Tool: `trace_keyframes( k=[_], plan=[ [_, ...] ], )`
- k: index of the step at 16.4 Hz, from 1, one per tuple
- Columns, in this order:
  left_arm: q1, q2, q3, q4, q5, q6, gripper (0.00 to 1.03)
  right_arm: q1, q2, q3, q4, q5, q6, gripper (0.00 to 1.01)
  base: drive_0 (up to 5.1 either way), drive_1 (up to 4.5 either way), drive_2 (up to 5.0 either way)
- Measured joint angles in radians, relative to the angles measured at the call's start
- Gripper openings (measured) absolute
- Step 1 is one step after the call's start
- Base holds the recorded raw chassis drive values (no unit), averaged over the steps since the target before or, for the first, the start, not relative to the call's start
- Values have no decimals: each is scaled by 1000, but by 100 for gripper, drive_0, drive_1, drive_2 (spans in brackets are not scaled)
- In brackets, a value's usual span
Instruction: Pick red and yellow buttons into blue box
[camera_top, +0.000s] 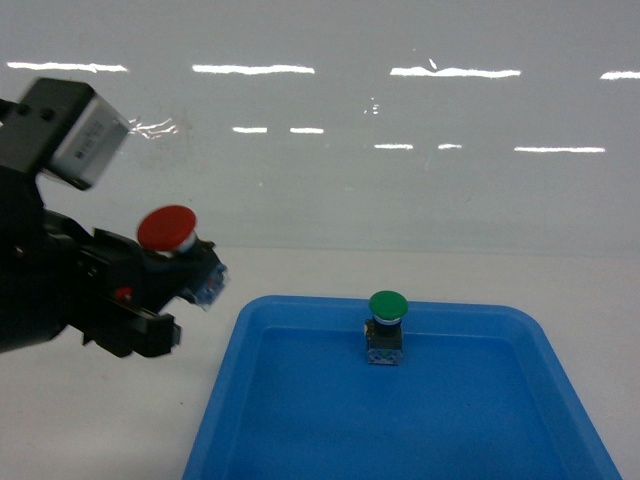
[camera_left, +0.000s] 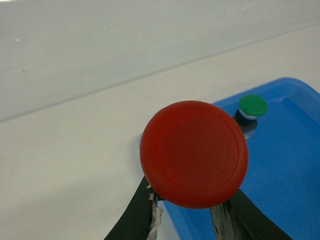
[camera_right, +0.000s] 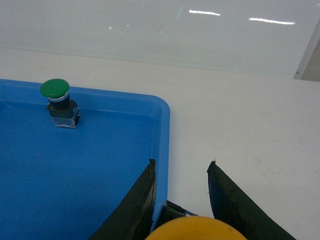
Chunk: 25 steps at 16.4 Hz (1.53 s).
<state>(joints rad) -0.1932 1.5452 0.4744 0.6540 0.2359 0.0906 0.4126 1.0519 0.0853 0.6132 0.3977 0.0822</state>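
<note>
Left claw (camera_top: 190, 285) grips red button (camera_left: 194, 154); yellow button (camera_right: 192, 229) only right-wrist.

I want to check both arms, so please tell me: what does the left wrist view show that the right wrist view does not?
Of the two wrist views, only the left shows the red button, held in the left pincer beside the tray's edge. Only the right wrist view shows a yellow cap at the bottom edge between the right pincer fingers, above the tray's right rim. Both show the blue box, the green button standing inside it, and the white table.
</note>
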Motion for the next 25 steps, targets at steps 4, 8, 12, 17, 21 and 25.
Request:
trace_keyframes(
  k=[4, 8, 12, 17, 21, 25],
  plan=[
    [48, -128, -75, 47, -56, 16, 20, 0, 0, 0, 0, 0, 0, 29, 0, 0, 0],
    [48, -177, -101, 60, -78, 18, 20, 0, 0, 0, 0, 0, 0, 29, 0, 0, 0],
    [22, -303, -186, 74, -175, 21, 20, 0, 0, 0, 0, 0, 0, 29, 0, 0, 0],
    [-81, -352, -245, 108, -314, 11, 20, 0, 0, 0, 0, 0, 0, 29, 0, 0, 0],
    [-124, -346, -245, 116, -337, 4, 20, 0, 0, 0, 0, 0, 0, 29, 0, 0, 0],
    [-124, -344, -245, 116, -340, -4, 20, 0, 0, 0, 0, 0, 0, 29, 0, 0, 0]
  ],
)
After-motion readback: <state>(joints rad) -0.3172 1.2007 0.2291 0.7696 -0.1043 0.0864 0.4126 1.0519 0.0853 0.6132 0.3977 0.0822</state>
